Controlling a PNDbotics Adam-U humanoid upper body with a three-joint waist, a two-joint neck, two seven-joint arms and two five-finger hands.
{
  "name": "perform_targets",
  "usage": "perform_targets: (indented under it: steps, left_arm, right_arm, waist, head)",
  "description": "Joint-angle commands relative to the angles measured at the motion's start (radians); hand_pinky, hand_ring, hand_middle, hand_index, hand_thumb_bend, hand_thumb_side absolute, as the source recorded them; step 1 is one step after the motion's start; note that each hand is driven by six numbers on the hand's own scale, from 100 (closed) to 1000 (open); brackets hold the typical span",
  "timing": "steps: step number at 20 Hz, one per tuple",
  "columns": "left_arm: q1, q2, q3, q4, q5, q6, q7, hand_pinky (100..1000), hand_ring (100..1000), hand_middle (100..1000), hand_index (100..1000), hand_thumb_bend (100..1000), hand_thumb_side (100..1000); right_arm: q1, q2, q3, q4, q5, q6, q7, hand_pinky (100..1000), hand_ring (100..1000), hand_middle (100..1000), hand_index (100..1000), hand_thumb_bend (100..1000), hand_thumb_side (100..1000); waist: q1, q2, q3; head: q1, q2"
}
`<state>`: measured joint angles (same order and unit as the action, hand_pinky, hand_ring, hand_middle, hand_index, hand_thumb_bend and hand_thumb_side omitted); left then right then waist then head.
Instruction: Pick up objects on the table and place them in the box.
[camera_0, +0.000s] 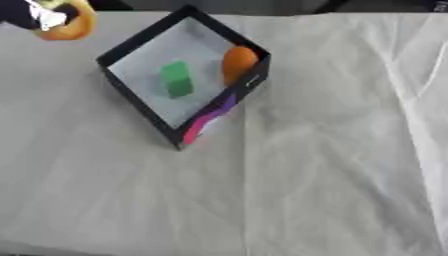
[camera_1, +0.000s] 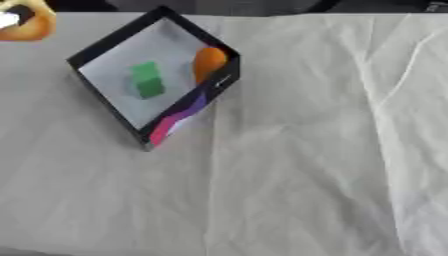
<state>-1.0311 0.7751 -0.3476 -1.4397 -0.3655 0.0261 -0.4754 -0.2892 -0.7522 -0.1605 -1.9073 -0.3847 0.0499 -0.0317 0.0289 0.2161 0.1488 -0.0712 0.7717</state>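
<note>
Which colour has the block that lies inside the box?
Green; the block shows best in the left eye view.

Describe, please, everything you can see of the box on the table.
The box is a shallow, open-topped tray with thin black walls and a pale grey floor; its near outer wall shows a pink and purple print. It sits turned cornerwise on the white cloth. Inside lie a green block mid-floor and an orange object against the right wall.

Worktop (camera_0: 332, 165) draped in a creased white cloth (camera_1: 306, 150), long folds running down its right side, soft even light with faint shadows, a dark strip of room beyond the far edge
</note>
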Motion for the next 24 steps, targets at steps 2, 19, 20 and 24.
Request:
perform_targets:
  steps: [2,19,20,24]
  left_arm:
    - [-0.091,-0.063,0.001,0.024,-0.043,-0.043,0.018,671,527,382,356,335,100]
    - [-0.202,-0.491,0.011,0.354,-0.256,-0.201,0.142,674,520,409,364,180,100]
    - [-0.191,-0.503,0.012,0.376,-0.273,-0.204,0.144,675,523,416,374,180,100]
    - [-0.156,-0.540,0.019,0.450,-0.346,-0.240,0.161,695,543,449,403,219,100]
  right_arm:
    - [-0.012,-0.034,-0.013,-0.002,-0.011,0.000,0.003,1000,715,662,826,100,547]
    - [-0.087,-0.009,0.009,-0.005,-0.055,0.004,0.023,1000,716,662,825,100,543]
    - [-0.090,-0.007,0.009,-0.006,-0.057,0.004,0.024,1000,716,663,825,100,543]
    - [-0.092,-0.005,0.005,-0.008,-0.063,0.003,0.021,1000,716,663,825,100,544]
  waist:
    - [0.011,-0.037,-0.003]
    - [-0.014,-0.033,-0.058]
    - [-0.015,-0.032,-0.060]
    - [-0.016,-0.031,-0.065]
  head:
    - [-0.005,-0.002]
    - [-0.008,-0.002]
    - [-0.010,-0.002]
    - [-0.014,-0.002]
